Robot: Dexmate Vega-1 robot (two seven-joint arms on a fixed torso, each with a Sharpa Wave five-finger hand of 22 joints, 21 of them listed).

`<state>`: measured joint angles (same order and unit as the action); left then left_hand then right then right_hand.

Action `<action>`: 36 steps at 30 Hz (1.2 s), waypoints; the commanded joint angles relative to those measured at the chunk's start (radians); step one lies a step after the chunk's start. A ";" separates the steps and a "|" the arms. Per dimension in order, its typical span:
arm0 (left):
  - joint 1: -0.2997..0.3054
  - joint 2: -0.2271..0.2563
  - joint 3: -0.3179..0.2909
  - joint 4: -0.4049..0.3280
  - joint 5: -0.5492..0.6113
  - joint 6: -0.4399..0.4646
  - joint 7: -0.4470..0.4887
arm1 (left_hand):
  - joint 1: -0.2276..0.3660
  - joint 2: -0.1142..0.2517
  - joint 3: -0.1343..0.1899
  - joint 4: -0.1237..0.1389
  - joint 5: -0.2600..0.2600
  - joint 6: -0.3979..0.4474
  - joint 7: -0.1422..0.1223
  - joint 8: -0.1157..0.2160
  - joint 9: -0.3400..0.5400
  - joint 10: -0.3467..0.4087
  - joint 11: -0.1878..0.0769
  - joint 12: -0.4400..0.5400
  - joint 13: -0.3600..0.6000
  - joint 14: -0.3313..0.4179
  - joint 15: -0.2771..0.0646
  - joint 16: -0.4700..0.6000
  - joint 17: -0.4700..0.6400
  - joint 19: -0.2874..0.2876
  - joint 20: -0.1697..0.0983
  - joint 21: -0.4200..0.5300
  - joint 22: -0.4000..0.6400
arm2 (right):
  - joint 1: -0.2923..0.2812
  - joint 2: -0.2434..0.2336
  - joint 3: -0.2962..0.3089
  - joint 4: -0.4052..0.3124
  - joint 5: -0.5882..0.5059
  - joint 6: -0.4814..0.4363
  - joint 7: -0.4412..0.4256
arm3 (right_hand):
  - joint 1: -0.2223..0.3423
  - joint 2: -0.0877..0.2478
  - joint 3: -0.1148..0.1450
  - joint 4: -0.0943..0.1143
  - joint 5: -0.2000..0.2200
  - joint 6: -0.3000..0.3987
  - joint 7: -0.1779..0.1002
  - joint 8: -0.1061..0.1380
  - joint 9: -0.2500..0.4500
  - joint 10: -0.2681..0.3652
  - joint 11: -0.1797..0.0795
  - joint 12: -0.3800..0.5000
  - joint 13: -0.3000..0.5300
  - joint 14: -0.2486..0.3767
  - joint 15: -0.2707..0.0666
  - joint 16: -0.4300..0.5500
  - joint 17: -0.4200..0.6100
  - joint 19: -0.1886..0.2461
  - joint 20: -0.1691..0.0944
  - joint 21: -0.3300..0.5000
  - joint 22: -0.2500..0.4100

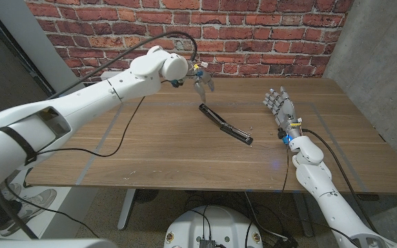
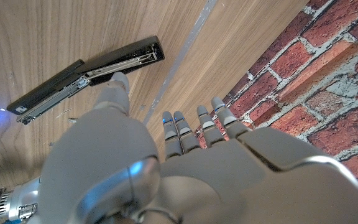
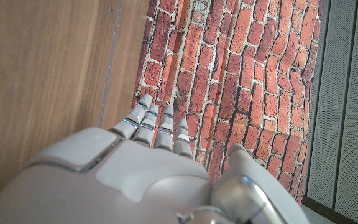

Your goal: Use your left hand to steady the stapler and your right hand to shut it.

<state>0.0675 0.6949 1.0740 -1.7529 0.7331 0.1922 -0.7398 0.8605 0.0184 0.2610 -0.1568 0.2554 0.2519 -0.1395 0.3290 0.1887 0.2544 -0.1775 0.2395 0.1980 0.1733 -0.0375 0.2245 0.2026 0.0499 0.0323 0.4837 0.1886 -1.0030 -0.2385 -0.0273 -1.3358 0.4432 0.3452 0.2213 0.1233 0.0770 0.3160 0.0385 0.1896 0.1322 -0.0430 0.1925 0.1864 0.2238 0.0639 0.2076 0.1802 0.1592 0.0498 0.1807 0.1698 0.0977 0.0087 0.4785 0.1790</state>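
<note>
The stapler (image 1: pixel 226 125) is lying swung fully open near the middle of the wooden table (image 1: pixel 150 151), its two black arms stretched out in one long line; the wrist view from the left arm is showing the metal staple channel (image 2: pixel 114 65) facing up. The left hand (image 1: pixel 202 82) is hanging in the air above the stapler's far end, fingers loosely spread and holding nothing, not yet touching it as far as I can tell. The right hand (image 1: pixel 280 109) is standing off to the right of the stapler, well apart from it, fingers straight and pointing toward the brick wall (image 1: pixel 253 34), also empty. To my eye nothing of the job is done yet: steadying and folding it closed are both still ahead.
</note>
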 commanded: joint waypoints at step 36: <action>0.047 -0.070 0.082 0.166 0.161 -0.100 0.071 | 0.013 0.008 -0.006 0.025 0.013 0.015 -0.003 -0.017 0.004 0.021 -0.002 -0.012 0.004 0.002 -0.088 -0.003 0.011 0.018 -0.005 -0.007 0.004 | 0.005 0.001 0.001 0.014 -0.003 -0.004 -0.005 | -0.004 0.004 -0.001 -0.004 0.001 0.011 0.005 0.003 0.001 0.024 0.000 0.012 0.004 0.008 0.006 0.001 0.002 0.010 0.003 -0.011 0.004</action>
<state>0.1134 0.6497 1.1336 -1.6458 0.8777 0.1155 -0.6935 0.8687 0.0244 0.2527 -0.1376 0.2628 0.2592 -0.1465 0.3135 0.1885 0.2677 -0.1788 0.2320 0.1978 0.1732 -0.0374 0.2245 0.2119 0.0570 0.0252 0.4775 0.1885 -1.0078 -0.2377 -0.0280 -1.3364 0.4403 0.3433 0.2166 0.1233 0.0770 0.3160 0.0385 0.1896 0.1358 -0.0393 0.1925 0.1863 0.2440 0.0650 0.2153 0.1802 0.1629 0.0535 0.1807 0.1697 0.1014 0.0125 0.4725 0.1790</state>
